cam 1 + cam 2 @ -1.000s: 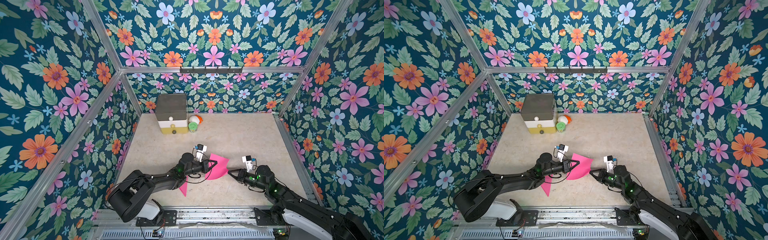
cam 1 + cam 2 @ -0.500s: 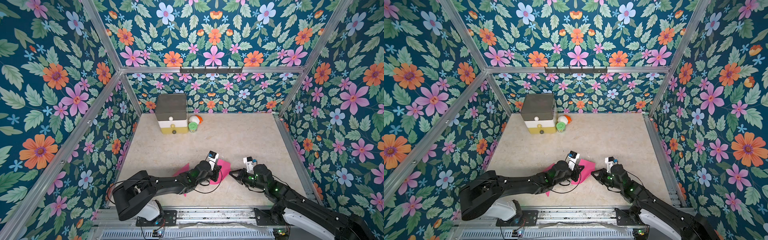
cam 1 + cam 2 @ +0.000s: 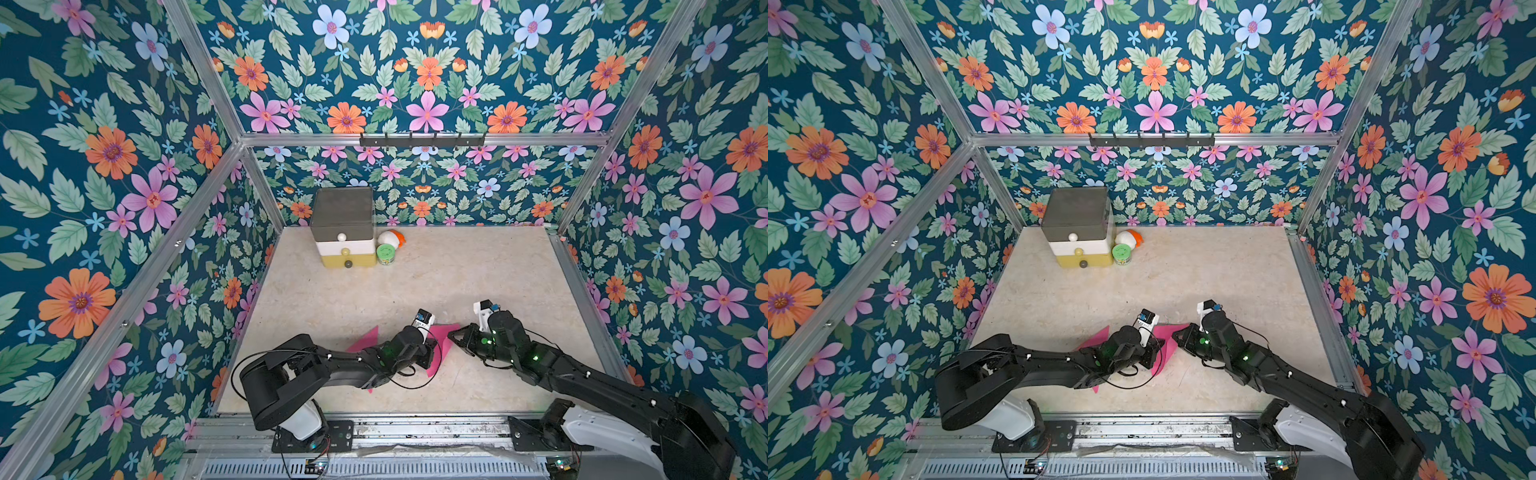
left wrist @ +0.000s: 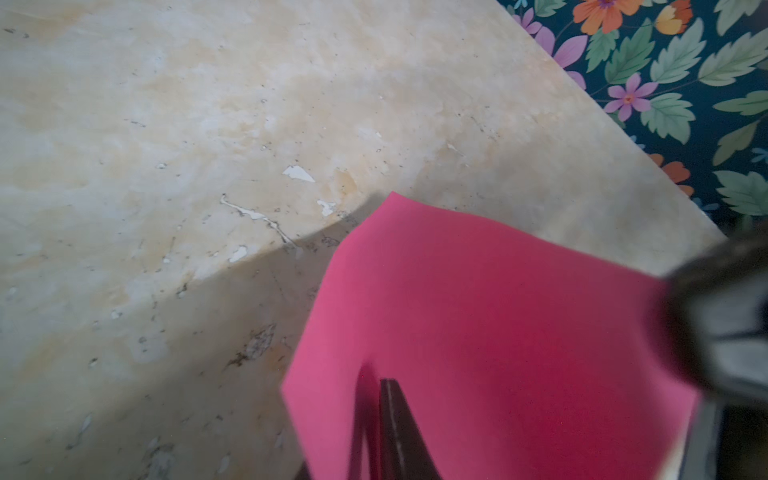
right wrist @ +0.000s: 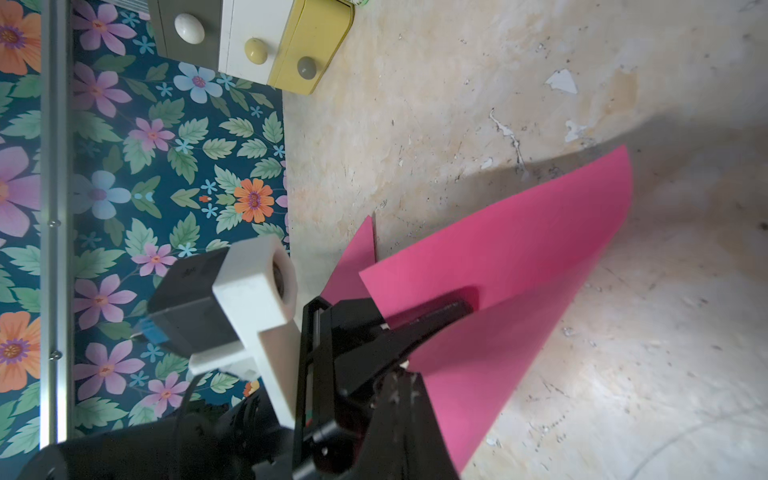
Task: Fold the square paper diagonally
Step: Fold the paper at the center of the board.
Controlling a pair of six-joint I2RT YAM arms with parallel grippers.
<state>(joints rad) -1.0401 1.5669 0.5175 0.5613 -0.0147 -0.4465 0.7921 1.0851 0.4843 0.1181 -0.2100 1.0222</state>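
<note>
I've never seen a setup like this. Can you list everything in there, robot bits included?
paper: two, pink, one partly folded over, front of the table between the tools, the other under the left arm
drawer unit: one, grey, white and yellow tiers, back left
jar: one, green lid, beside the drawer unit
white and orange object: one, behind the jar; too small to identify
hook rail: one, black, back wall
table: one, beige marbled
walls: teal floral, three sides
left arm, right arm: two, black, reaching from the front
left tool: black, at the paper's lifted flap
right tool: black, closed, at the paper's corner
</note>
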